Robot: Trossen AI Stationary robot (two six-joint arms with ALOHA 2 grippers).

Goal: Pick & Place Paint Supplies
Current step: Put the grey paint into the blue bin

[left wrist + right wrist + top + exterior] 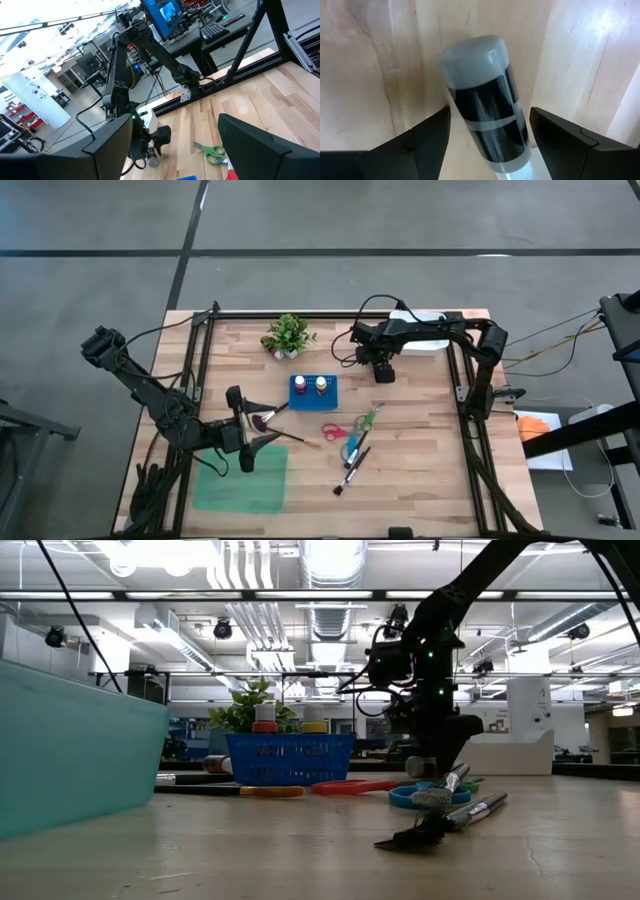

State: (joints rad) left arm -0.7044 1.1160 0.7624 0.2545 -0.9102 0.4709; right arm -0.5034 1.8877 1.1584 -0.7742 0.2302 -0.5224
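A grey-capped dark paint bottle (487, 105) lies on the wooden surface (420, 470) between the right end effector's (384, 372) released fingers (not gripped). Left end effector (241, 430), released, hovers near the green mat (240, 485).

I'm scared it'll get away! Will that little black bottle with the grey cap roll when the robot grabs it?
It might. The bottle is round and smooth and looks to be lying on its side on the wooden table, so a nudge could roll it. The right gripper has a finger on each side, which should stop that. Its shiny side may be slippery.
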